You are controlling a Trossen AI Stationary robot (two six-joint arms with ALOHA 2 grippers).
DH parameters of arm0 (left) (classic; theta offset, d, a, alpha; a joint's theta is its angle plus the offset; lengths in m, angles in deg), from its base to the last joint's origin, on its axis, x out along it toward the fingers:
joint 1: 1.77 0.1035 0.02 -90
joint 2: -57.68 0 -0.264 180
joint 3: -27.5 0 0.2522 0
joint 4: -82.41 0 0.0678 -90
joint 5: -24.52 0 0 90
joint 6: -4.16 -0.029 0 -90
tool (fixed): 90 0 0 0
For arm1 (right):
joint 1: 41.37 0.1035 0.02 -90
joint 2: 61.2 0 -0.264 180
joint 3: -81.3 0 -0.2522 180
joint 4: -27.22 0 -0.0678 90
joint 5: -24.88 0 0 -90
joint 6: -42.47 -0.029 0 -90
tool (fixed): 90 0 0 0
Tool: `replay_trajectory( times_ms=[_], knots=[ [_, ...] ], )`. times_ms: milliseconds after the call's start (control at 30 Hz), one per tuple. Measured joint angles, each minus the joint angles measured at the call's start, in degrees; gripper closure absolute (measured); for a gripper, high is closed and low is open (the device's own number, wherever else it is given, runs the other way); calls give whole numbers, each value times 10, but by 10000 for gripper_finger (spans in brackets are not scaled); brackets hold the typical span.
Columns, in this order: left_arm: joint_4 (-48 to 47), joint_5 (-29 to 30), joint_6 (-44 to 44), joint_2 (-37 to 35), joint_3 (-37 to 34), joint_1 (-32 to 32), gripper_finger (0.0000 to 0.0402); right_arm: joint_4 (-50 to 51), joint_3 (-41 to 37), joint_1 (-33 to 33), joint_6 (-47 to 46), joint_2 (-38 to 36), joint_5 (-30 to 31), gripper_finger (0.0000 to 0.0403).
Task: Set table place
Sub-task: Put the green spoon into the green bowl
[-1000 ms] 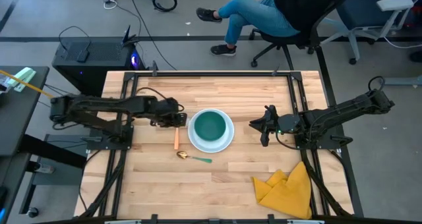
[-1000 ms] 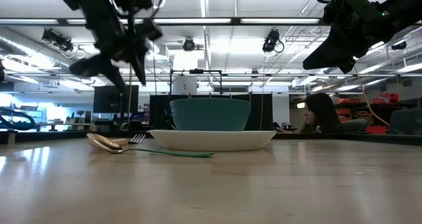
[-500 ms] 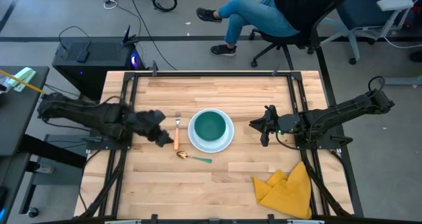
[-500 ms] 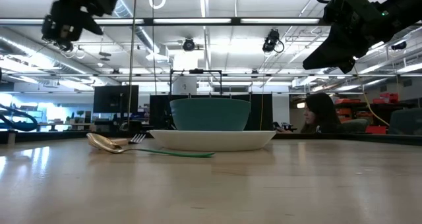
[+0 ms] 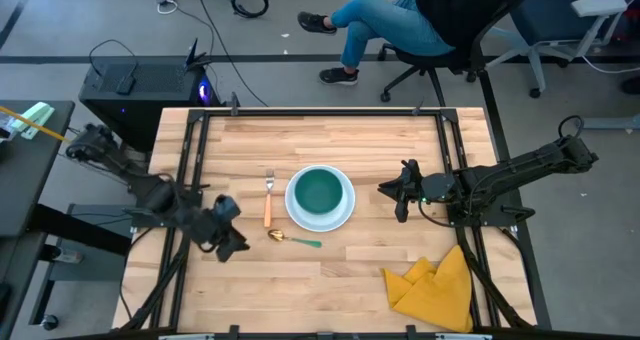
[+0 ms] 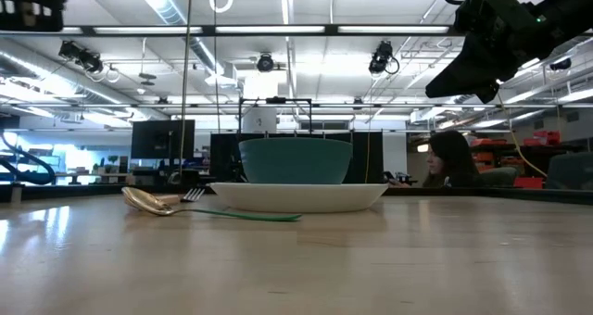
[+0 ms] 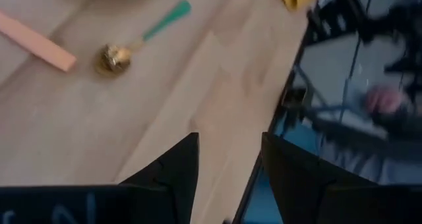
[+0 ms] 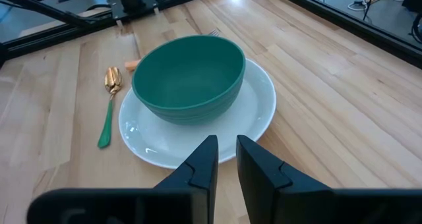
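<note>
A teal bowl (image 5: 320, 192) stands in a round white plate (image 5: 343, 216) at the middle of the wooden table (image 5: 340, 280). The orange-handled fork (image 5: 268, 202) lies flat just left of the plate. The gold spoon with a teal handle (image 5: 293, 240) lies flat near the plate's near-left rim. My left gripper (image 5: 226, 244) is open and empty above the table's left side, left of the spoon (image 7: 132, 43). My right gripper (image 5: 402, 196) hangs right of the plate, above the table, pointing at the bowl (image 8: 188, 79); its fingers stand close together and hold nothing.
A crumpled yellow cloth (image 5: 435, 285) lies at the table's near right. Black frame bars run along the left and right sides (image 5: 185, 180). A seated person (image 5: 400, 25) is beyond the far edge. Bare wood lies near the front edge.
My left gripper has drawn away from the fork's head, going toward the table's left and near edges and rising out of the low view. The fork stays flat on the table beside the plate.
</note>
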Motion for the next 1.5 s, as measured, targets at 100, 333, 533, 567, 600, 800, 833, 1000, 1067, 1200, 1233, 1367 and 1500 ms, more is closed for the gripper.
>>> replay_trajectory(
  times_ms=[100,333,533,567,600,800,833,1000,1067,1200,1233,1367,1500],
  knots=[
    [0,0,-23,2,0,-26,229,0,0,0,0,0,0,339],
    [-1,0,-94,2,0,-49,224,4,0,0,51,0,0,339],
    [0,0,-198,2,0,-48,228,4,0,0,55,0,0,339],
    [0,0,-207,2,0,-48,228,4,0,0,56,0,0,339],
    [0,0,-209,2,0,-48,226,4,0,0,56,0,0,339],
    [0,0,-208,2,0,-48,221,0,0,0,54,0,0,339],
    [0,0,-208,2,0,-48,221,-4,0,0,54,0,0,339],
    [0,0,-208,2,0,-48,221,-48,0,0,38,0,-3,339],
    [0,0,-208,2,0,-48,222,-62,0,0,30,0,-5,339],
    [0,0,-208,2,0,-48,225,-84,0,0,30,0,-5,339],
    [0,0,-208,2,0,-48,225,-89,0,0,30,0,-5,339],
    [0,-1,-209,2,0,-48,222,-98,0,0,29,0,-5,339],
    [1,-36,-219,1,0,-40,222,-101,0,0,28,0,-5,339]
  ],
)
